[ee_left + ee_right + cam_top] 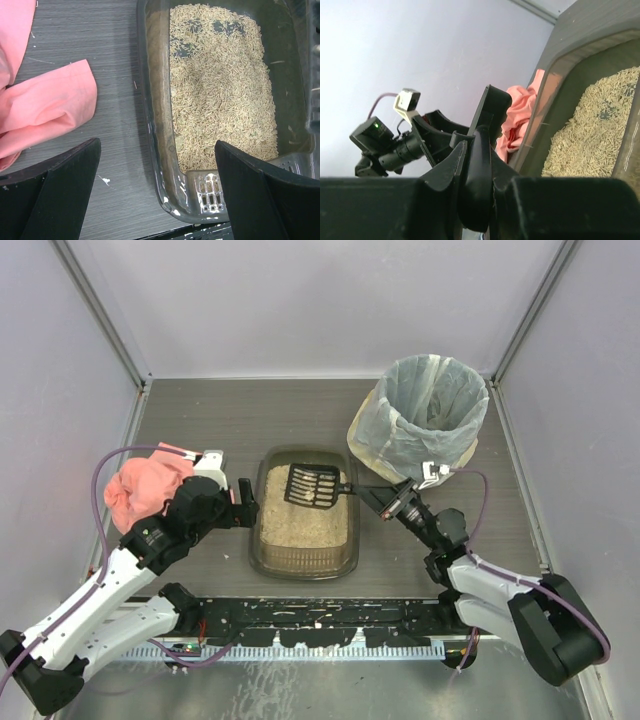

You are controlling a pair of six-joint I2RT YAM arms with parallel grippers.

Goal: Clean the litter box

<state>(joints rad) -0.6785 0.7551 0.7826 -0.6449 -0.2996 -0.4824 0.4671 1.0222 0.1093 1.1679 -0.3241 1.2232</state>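
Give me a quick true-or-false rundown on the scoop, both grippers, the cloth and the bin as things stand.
1. The right gripper is shut on the scoop handle. True.
2. The scoop head is over the bin. False: it is over the litter box, at its far end.
3. The left gripper is shut on the cloth. False: it is open, in the air near the box's left wall; the cloth lies on the table beside it.
4. The bin stands beyond the box's far right corner. True.
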